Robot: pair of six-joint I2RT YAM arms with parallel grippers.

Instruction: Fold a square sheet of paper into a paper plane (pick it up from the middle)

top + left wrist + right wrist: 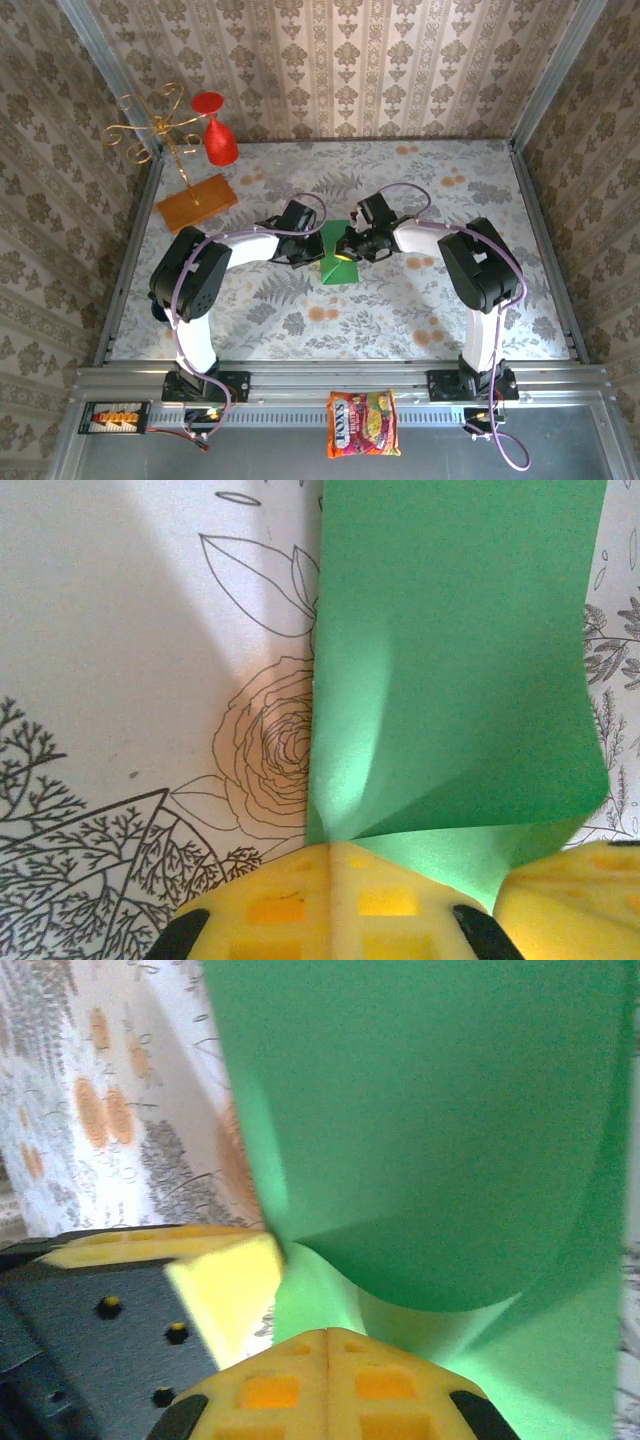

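The square sheet of paper (336, 257) is bright green and sits at the middle of the floral table, bent up into a tent with a light fold at its near side. A finished paper plane is out of view. My left gripper (312, 246) comes in from the left, its yellow fingers (300, 900) pressed together, and the sheet (450, 660) runs straight out from their tip. My right gripper (349, 247) comes in from the right, also shut, with the curled sheet (420, 1130) meeting its tip (328, 1334). The two grippers nearly touch; the left one's fingertip (222, 1278) shows beside mine.
An orange-brown board (196, 203) with a gold wire stand (150, 125) and a red glass (218, 138) stands at the back left. A printed snack packet (362, 424) lies on the near rail between the arm bases. Patterned walls close in three sides.
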